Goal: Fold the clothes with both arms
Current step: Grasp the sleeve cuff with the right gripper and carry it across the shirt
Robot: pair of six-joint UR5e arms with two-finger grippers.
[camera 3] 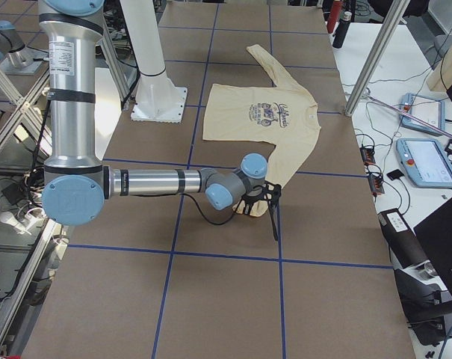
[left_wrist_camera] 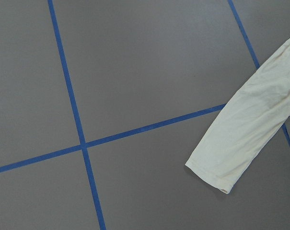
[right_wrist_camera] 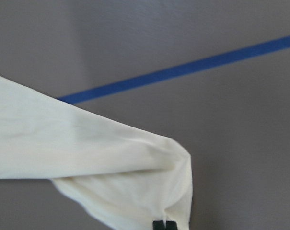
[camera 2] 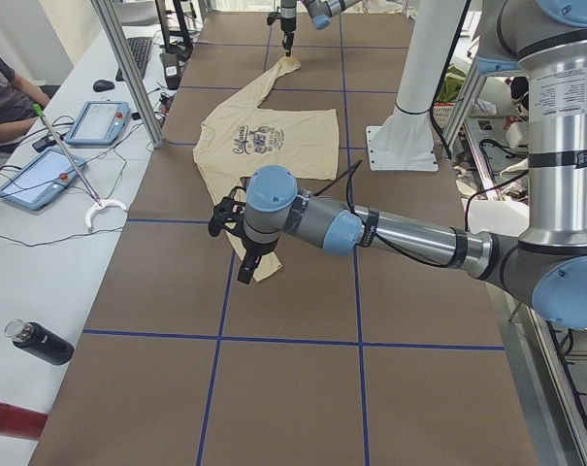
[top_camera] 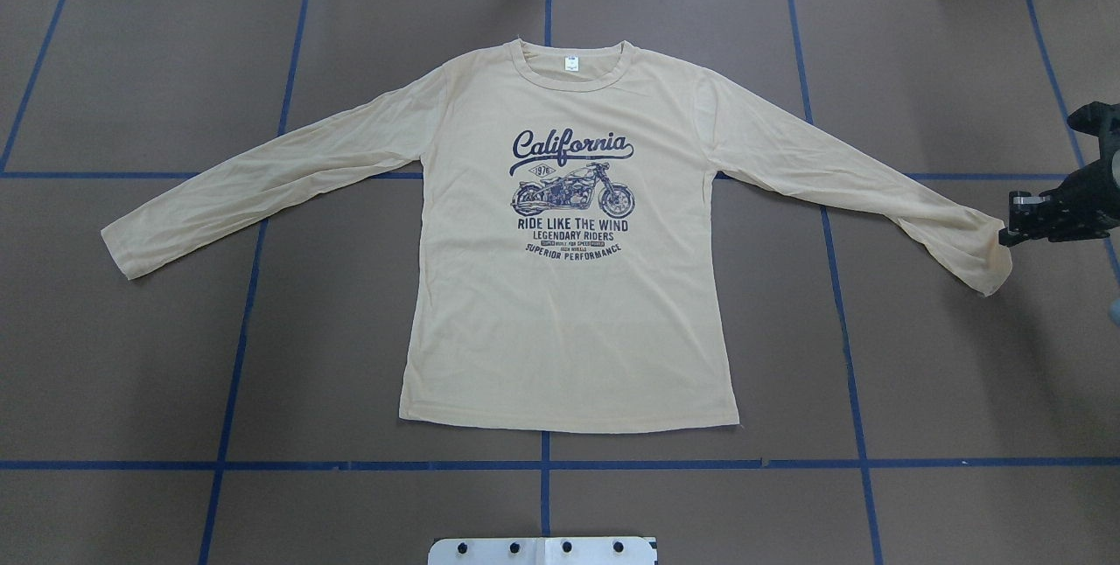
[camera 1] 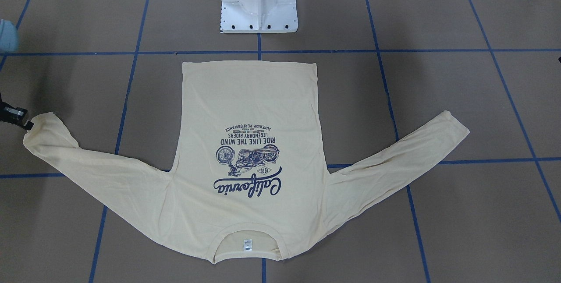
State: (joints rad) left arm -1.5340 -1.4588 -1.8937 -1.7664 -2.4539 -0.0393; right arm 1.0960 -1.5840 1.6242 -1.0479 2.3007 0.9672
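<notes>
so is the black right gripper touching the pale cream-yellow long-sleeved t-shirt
Touching. The right wrist view shows the black right gripper pinched on the puckered sleeve end of the pale cream-yellow long-sleeved T-shirt, with the fabric gathering up into its fingertips.

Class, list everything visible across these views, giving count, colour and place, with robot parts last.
T-shirt: one, cream-yellow with navy print, spread flat, front up, mid-table.
Table: one, brown.
Tape lines: several, blue, gridding the table.
Bench: one, white, beside the table.
Tablets: two, blue-rimmed, on the bench.
Bottles: two, one black and one red, lying on the bench.
Person: one, grey shirt, at the bench.
Base: one, white, at the table's robot side.
Arms: two, silver-grey, light-blue caps.
Right tool: black, shut on the right cuff.
Left tool: black, near the left cuff; empty, open or shut unclear.
</notes>
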